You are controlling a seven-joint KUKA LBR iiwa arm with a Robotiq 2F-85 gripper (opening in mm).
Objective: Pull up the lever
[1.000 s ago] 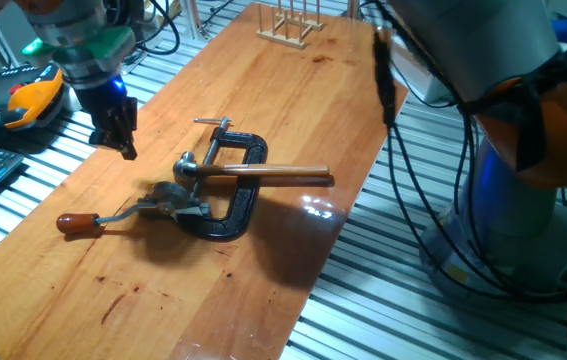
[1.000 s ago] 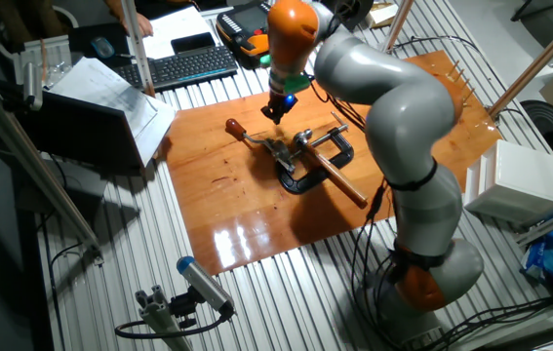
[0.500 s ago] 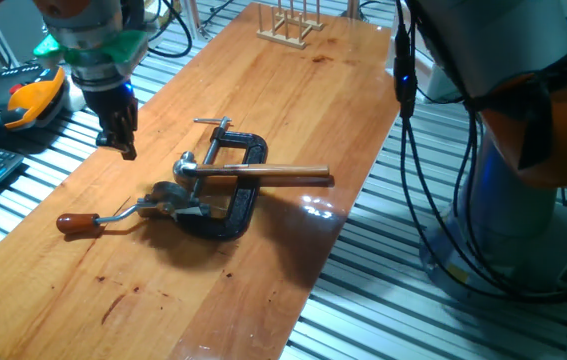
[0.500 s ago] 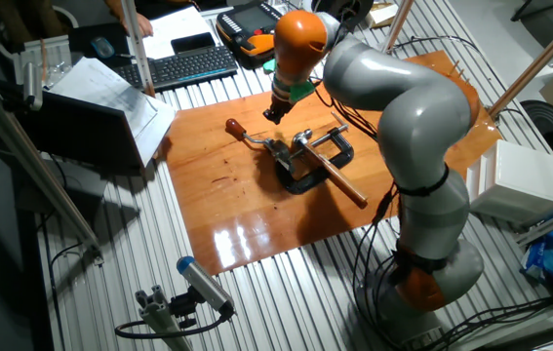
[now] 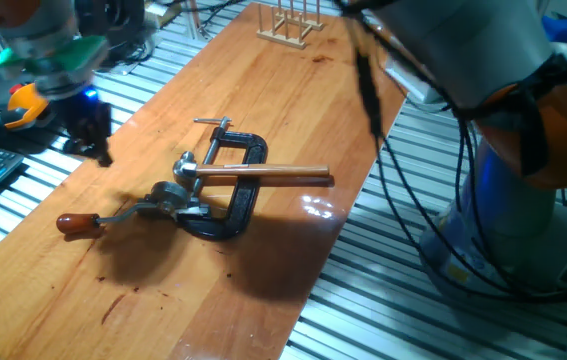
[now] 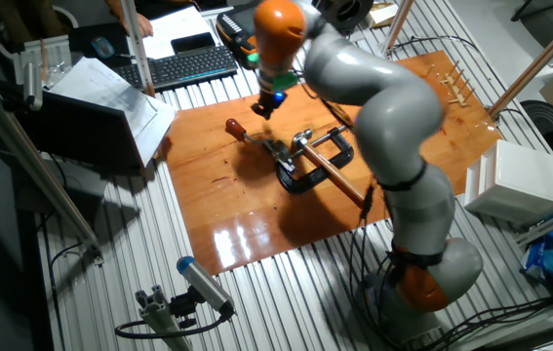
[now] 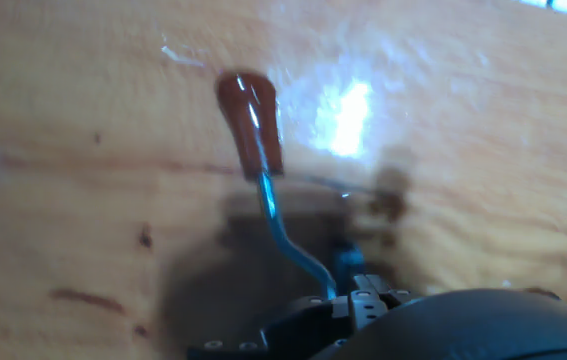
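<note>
**Pincer swings out toward the lever's knob, lever still lying flat**

Nearest the fixed camera, the lever (image 5: 113,214) lies low on the wooden table (image 5: 263,300), its dark reddish knob at the near-left end and its thin bent silver arm running right to a silver pivot. That pivot sits against a black C-clamp (image 5: 233,205), with a long brown rod (image 5: 263,174) lying across the clamp.

Just beyond the knob and slightly to its right, the pincer (image 5: 91,135) hangs above the table's edge, holding nothing. Its fingers are dark and blurred, so how far apart they stand cannot be told. Over the last second it has moved left, away from the clamp and closer to the knob end.

In the hand view, the lever (image 7: 263,170) now sits under the camera, knob toward the top, arm curving down toward the hand.

Farther back, a small wooden rack (image 5: 288,22) stands at the table's far end.

The shift looks like lining up over the handle. The lever has not yet been touched or raised, so the grasp and the pull are still to come.
</note>
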